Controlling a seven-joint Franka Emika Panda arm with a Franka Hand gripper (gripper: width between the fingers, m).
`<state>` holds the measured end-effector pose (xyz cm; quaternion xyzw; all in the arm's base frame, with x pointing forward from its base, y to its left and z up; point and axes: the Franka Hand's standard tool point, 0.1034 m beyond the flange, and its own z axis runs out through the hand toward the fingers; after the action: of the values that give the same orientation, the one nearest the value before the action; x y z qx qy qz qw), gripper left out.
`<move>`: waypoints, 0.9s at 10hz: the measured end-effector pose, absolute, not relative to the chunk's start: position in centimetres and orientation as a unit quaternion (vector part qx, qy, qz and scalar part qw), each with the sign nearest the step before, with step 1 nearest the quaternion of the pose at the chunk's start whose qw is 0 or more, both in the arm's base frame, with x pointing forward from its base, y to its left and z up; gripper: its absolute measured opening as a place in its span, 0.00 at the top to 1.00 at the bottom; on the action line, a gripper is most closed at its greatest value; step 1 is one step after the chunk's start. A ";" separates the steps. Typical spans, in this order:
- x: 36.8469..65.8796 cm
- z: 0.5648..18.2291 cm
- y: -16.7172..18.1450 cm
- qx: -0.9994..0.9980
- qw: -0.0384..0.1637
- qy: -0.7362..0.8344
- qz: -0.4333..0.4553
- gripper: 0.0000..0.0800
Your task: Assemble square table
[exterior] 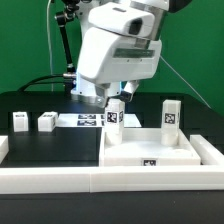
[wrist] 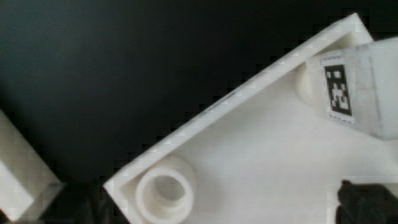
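One leg (wrist: 361, 90) stands just beside the spread, empty jaws, which hang over the tabletop's (wrist: 267, 150) corner hole (wrist: 166, 190).

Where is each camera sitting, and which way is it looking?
Exterior view: off the arm, beyond the low border wall, looking across at the tabletop, legs and the arm with its open gripper.
Wrist view: on the wrist, looking down at a tabletop corner; dark fingertips peek in.
Both show the tabletop and probably the same tagged leg.
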<state>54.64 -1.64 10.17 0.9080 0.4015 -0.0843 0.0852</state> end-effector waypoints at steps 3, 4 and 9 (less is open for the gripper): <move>54.5 9.9 -2.0 0.948 0.091 0.294 -0.076 0.19; 54.5 9.9 -2.0 0.953 0.091 0.280 -0.075 0.19; 52.4 11.3 -7.8 0.988 0.041 0.124 -0.082 0.19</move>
<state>52.42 -7.79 11.29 0.9879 0.1244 -0.0825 0.0410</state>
